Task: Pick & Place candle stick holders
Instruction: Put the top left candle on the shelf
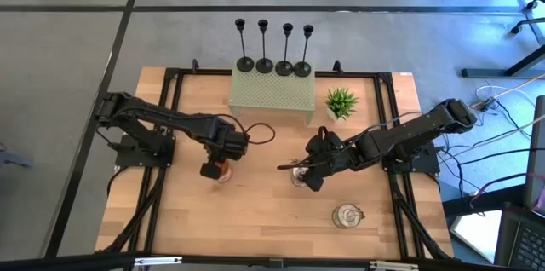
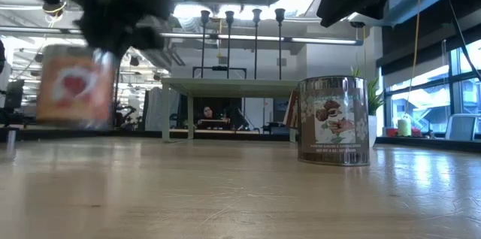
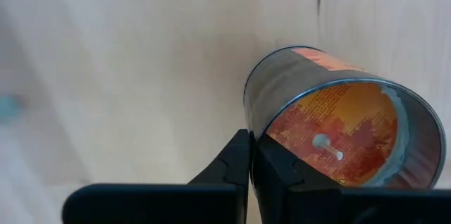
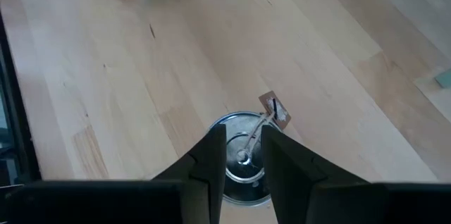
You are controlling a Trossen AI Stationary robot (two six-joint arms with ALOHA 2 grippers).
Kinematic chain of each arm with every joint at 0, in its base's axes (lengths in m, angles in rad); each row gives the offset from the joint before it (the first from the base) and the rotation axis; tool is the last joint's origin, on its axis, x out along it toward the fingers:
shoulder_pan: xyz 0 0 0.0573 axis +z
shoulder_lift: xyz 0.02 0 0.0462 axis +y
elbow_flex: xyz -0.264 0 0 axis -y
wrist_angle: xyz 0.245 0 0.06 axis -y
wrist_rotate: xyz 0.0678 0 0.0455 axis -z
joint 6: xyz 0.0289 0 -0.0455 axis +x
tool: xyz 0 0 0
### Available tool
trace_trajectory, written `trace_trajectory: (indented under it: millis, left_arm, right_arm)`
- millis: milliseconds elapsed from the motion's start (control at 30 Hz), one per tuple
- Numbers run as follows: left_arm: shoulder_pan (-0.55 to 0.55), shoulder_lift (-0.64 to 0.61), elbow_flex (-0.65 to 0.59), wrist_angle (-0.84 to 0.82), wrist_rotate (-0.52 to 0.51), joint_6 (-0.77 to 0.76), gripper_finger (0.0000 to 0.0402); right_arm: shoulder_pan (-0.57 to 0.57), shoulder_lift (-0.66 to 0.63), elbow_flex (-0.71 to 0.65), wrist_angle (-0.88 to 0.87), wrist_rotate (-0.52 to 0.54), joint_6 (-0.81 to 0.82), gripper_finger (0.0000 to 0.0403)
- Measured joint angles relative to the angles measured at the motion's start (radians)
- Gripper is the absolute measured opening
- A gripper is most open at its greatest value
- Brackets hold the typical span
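Note:
Four black candlestick holders (image 1: 274, 48) stand in a row by their round bases on the far edge of a pale green riser (image 1: 271, 92); the low view shows their stems (image 2: 242, 43) too. No gripper is near them. My left gripper (image 1: 215, 167) is shut on a glass jar with an orange label (image 3: 331, 122), blurred in the low view (image 2: 74, 85). My right gripper (image 4: 243, 155) hangs narrowly open above a second glass jar (image 2: 334, 120), which stands on the table, touching nothing. My left gripper pinches the jar's wall at the rim (image 3: 255, 131), one finger inside the mouth and one outside. The fingers come from above. The jar hangs below them, lifted clear of the table, its open mouth toward the wrist camera.
A third glass jar (image 1: 347, 216) stands near the table's front right. A small green plant (image 1: 341, 102) stands right of the riser. A black frame (image 1: 174, 92) runs around the wooden table top. Bare wood lies between and in front of the arms.

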Motion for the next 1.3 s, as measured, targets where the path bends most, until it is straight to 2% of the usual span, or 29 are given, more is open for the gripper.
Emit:
trace_trajectory:
  millis: [133, 267, 600, 900, 1033, 1300]
  left_arm:
    - [0.031, -0.001, 0.128, -0.098, -0.095, 0.013, 0.0004]
    - [0.091, -0.001, 0.242, -0.129, -0.171, 0.014, 0.0004]
    - [0.351, -0.002, 0.453, -0.187, -0.174, 0.07, 0.0004]
    - [0.603, -0.002, 0.471, -0.154, -0.229, -0.027, 0.0004]
    - [0.647, -0.002, 0.471, -0.085, -0.215, -0.07, 0.0004]
    - [0.662, 0.045, 0.471, -0.073, -0.192, -0.079, 0.0004]
  right_arm:
    - [0.0, 0.0, 0.0, 0.005, 0.0, 0.0, 0.0093]
    - [0.0, 0.0, 0.0, 0.005, 0.0, 0.0, 0.0093]
    - [0.0, 0.0, 0.0, 0.005, 0.0, 0.0, 0.0093]
    - [-0.02, 0.0, 0.0, 0.005, 0.0, 0.0, 0.0093]
    - [-0.039, 0.0, 0.0, 0.005, 0.0, 0.0, 0.0093]
    - [-0.068, 0.0, 0.0, 0.007, 0.0, 0.0, 0.0093]
